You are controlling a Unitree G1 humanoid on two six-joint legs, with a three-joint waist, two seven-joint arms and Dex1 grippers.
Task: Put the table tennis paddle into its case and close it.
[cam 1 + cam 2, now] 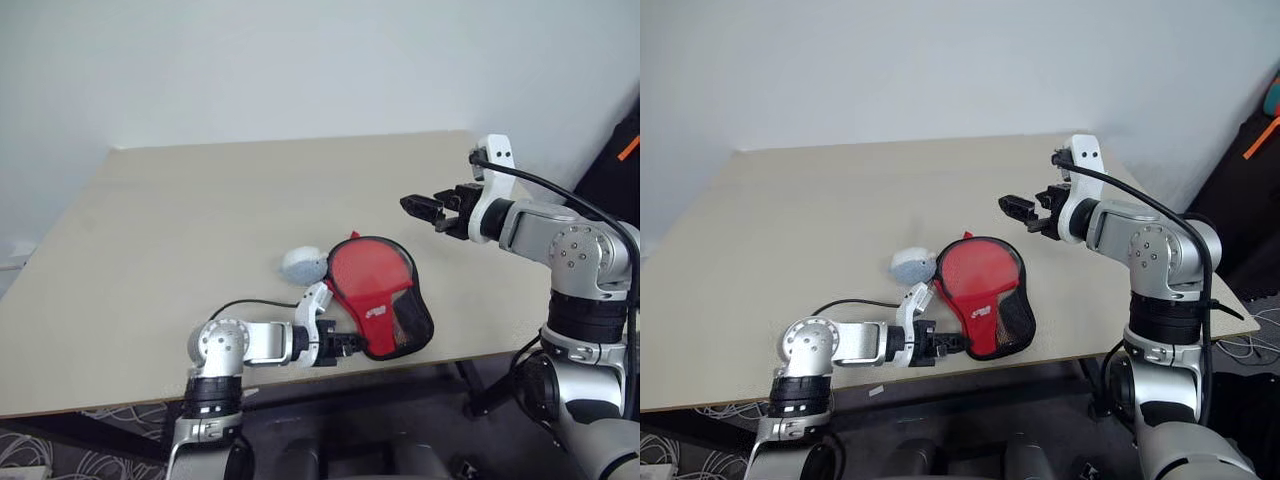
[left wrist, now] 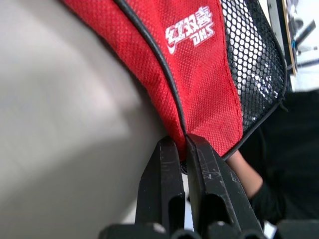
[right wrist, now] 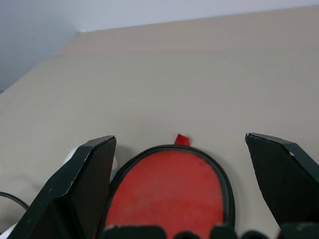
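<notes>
Nearest me, my left pincer [image 1: 958,344] is pinching shut on the case [image 1: 985,295] at its narrow near end. Its long axis is running away toward my right pincer [image 1: 1022,211], hovering wide apart, empty, beyond its round end on the surface [image 1: 820,200].

looks like robot lab / test room: bare white wall [image 1: 300,60], plain light wooden table [image 1: 200,220], loose cables on floor [image 1: 680,455], dark gear by wall at right [image 1: 615,165]
</notes>
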